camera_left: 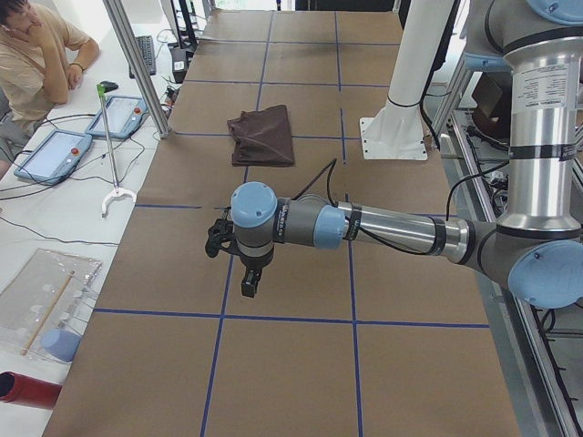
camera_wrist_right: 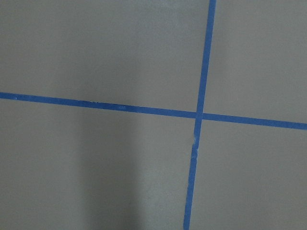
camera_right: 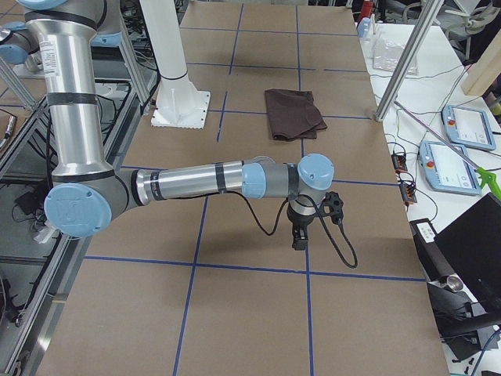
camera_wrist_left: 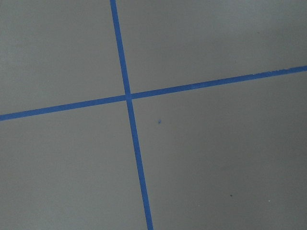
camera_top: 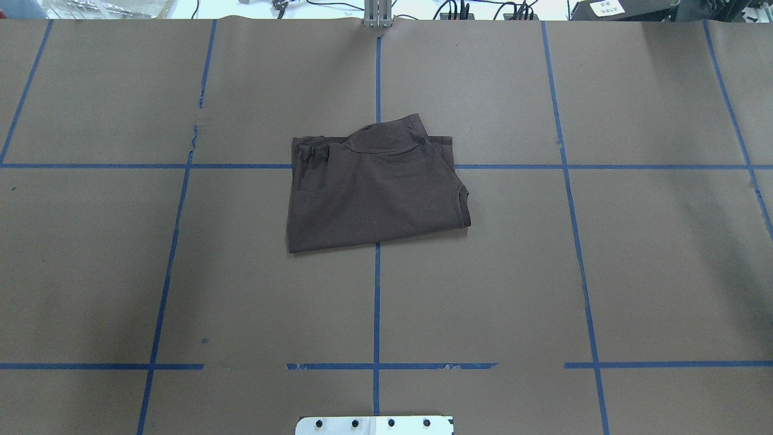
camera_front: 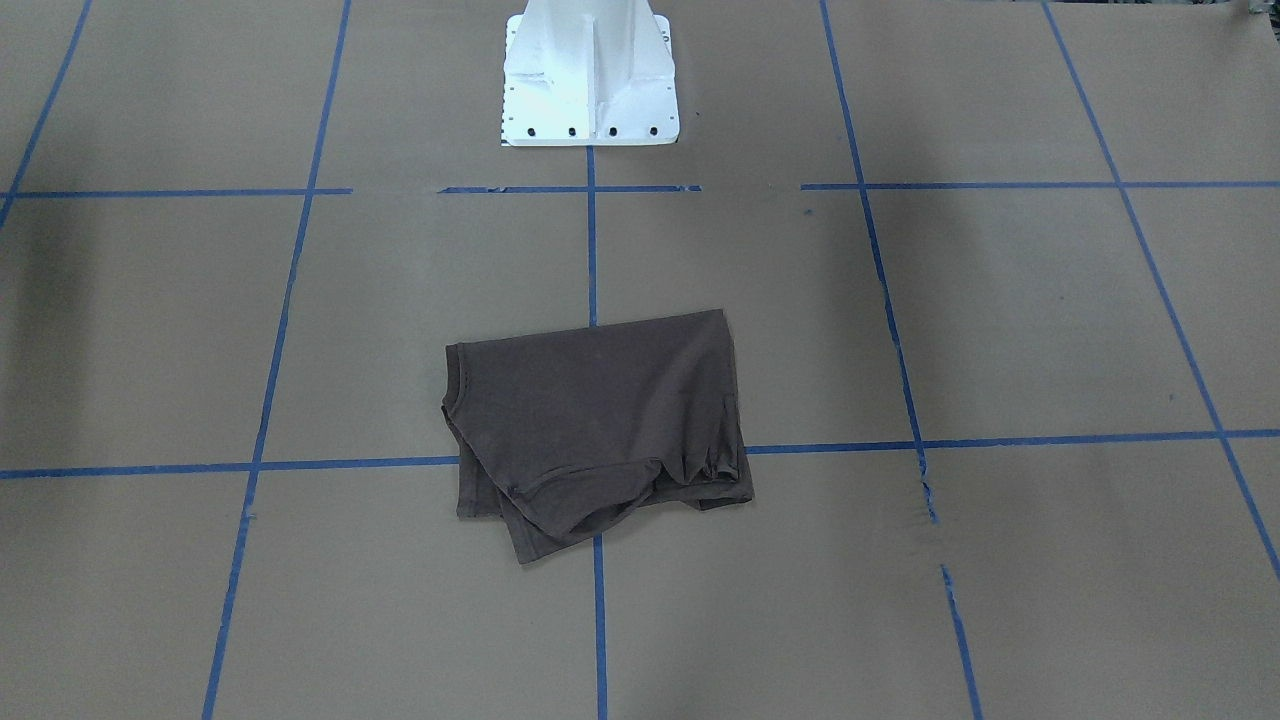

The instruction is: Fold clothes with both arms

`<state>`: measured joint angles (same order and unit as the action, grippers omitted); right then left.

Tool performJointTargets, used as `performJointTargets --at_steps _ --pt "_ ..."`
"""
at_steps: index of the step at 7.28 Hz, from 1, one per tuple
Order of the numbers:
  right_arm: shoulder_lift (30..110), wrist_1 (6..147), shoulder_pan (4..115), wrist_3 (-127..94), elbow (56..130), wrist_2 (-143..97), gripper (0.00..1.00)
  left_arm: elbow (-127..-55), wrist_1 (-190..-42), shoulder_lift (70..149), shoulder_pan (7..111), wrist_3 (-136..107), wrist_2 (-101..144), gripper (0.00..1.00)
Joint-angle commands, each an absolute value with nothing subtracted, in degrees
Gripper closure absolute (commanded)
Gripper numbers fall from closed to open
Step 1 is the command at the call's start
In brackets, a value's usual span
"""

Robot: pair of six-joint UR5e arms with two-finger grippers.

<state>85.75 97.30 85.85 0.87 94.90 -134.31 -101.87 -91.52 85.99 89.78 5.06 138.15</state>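
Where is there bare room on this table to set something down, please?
Bare brown paper lies between the T-shirt and the white base, and beside the T-shirt on both sides. The table's ends are less free: the left gripper and the right gripper hang over them.

The bench (camera_top: 664,272) is covered in brown paper and marked into a grid by blue tape lines (camera_top: 377,302), which are broken in places. In the front-facing view a white base plate (camera_front: 590,90) with a row of bolt holes stands at 12 o'clock.

In the left side view a person (camera_left: 36,50) in a tan shirt sits at 10 o'clock, hand to face. Toward 9 o'clock a blue-edged tablet (camera_left: 126,116) and a second tablet (camera_left: 53,155) lie on a white side table, with a green-handled grabber stick (camera_left: 107,146) between them. A clear plastic tray (camera_left: 46,296) lies at 8 o'clock and a red cylinder (camera_left: 27,390) at 7 o'clock.
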Motion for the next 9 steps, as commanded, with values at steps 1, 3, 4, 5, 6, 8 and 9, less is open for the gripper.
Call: performJointTargets --at_steps 1,3,4,5,6,8,9 --pt "86.1 97.1 85.6 0.6 94.7 -134.5 0.0 -99.4 -96.5 86.1 89.6 5.2 137.5 0.0" --pt "86.1 97.1 85.1 0.6 94.6 -133.9 0.0 -98.5 -96.5 86.0 89.6 4.9 137.5 0.0" --pt "86.1 97.1 85.1 0.7 94.3 -133.7 0.0 -98.4 -96.0 86.0 89.6 4.7 137.3 0.0" --pt "86.1 97.1 84.9 0.6 94.1 -133.8 0.0 -99.2 -95.5 85.4 89.6 4.6 136.4 0.0" --pt "86.1 97.0 84.6 0.7 94.0 -133.8 0.0 -98.8 -93.3 83.9 89.6 4.6 133.3 0.0" --pt "86.1 97.0 84.7 0.7 94.4 -133.9 0.0 -99.2 -88.3 83.7 89.8 4.6 133.2 0.0" --pt "86.2 97.0 84.7 0.7 94.5 -134.1 0.0 -99.2 -87.9 83.4 89.7 4.7 132.7 0.0"
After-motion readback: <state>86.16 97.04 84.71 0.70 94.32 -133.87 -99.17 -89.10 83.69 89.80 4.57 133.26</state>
